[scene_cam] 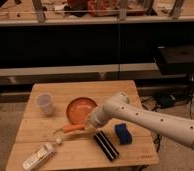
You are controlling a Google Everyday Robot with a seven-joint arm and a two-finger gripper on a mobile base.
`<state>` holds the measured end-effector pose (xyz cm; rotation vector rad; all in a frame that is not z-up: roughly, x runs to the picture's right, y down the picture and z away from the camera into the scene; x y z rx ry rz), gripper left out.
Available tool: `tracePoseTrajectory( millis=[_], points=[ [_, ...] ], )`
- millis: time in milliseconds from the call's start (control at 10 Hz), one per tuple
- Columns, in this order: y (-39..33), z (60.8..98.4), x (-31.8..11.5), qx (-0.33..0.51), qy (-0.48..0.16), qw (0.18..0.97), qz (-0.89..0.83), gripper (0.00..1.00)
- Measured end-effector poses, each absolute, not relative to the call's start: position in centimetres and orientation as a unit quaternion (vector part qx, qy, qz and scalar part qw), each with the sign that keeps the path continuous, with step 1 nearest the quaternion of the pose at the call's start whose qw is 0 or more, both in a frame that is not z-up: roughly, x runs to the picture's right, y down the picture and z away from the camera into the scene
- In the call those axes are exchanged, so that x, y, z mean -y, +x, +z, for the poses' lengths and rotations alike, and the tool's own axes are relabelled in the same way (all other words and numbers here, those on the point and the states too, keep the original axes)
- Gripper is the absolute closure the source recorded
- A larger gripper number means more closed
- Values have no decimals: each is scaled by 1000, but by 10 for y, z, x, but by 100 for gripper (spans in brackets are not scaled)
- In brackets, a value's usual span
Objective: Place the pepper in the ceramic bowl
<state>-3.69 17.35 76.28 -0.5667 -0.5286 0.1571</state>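
At centre frame, on the light wooden slatted table (pixel 50 90): my white arm (pixel 155 120) comes in from the right edge and slants down to the left. My gripper (pixel 92 121) sits at its tip, low over the table, just below the lower right rim of the bowl. It is closed on the pepper.

Slim orange pepper (pixel 72 128): is held up above the table, just left of the gripper. Thick end points right toward the gripper, pale stem end points left. It is outside the bowl, just below its rim. The gripper is holding the pepper.

Round, shallow orange-red ceramic bowl (pixel 79 108): middle of the table, upright, nothing seen inside.

Translucent whitish plastic cup (pixel 45 103): upper left of the table, upright, apart from the bowl.

White plastic bottle (pixel 38 156): lower left, lying on its side.

Blue sponge block (pixel 123 133): below my arm, right of centre. Black ribbed oblong object (pixel 106 146): just left of the sponge, angled toward the front edge.
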Motion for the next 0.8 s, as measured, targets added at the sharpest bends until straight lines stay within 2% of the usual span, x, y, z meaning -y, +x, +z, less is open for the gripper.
tracePoseTrajectory(
  millis=[800],
  points=[
    [-41,774,-130,232,-262,931,103,100]
  ],
)
